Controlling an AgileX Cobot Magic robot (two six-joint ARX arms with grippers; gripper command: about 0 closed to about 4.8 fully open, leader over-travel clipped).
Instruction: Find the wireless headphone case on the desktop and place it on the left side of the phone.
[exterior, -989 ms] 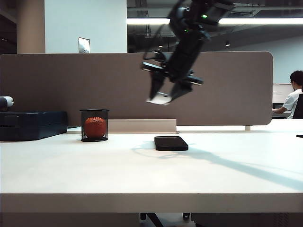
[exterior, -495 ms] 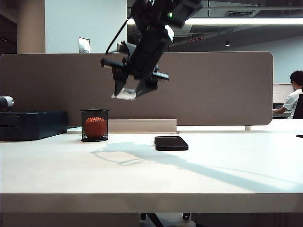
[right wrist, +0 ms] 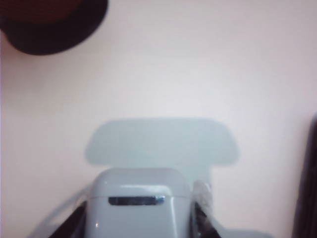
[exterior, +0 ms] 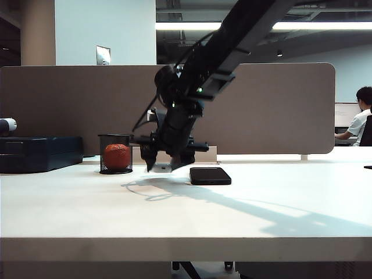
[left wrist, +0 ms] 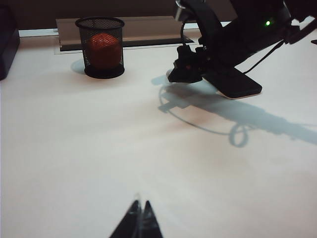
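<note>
White desktop (exterior: 186, 215): your right gripper (exterior: 164, 167) clamps the wireless headphone case (right wrist: 140, 204) just left of the phone (exterior: 210, 175); left gripper (left wrist: 139, 224) sits clenched, well apart.

Small glossy white headphone case (right wrist: 140, 208), rounded corners, metal hinge strip showing, clamped in the right claw (right wrist: 141, 218) just above the white tabletop (exterior: 186, 215), its shadow beneath. Flat black phone (exterior: 210, 175) lying toward the tabletop's rear edge, near mid-width, just beside the case.

The right gripper (exterior: 164, 165) hangs over the desktop (exterior: 186, 209) between the mesh cup (exterior: 115, 154) and phone (exterior: 210, 175).
</note>
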